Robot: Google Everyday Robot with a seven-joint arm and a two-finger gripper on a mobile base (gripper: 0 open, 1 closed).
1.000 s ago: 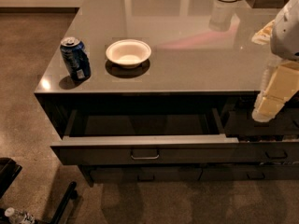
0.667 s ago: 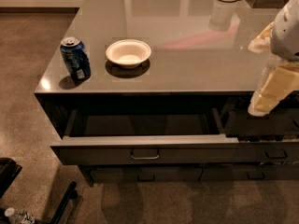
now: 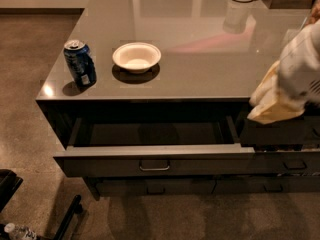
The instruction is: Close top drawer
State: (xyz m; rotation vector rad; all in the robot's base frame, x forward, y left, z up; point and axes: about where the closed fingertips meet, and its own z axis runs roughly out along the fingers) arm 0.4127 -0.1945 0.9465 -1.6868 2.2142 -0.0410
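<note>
The top drawer [image 3: 200, 156] gapes wide open, nothing closed yet. My gripper [image 3: 274, 104] hovers over its right end; jaws spread or pressed together, I cannot tell. The whole push remains.

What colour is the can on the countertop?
Blue can, camera view; gripper at frame's right, near open top drawer.

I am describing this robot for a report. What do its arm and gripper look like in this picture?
The arm is bulky and rounded, white with a few faint dark specks. The gripper, at the picture's right edge by the front of the counter, looks like a pale yellow-cream, tapered piece. No cables or lettering can be made out.
</note>
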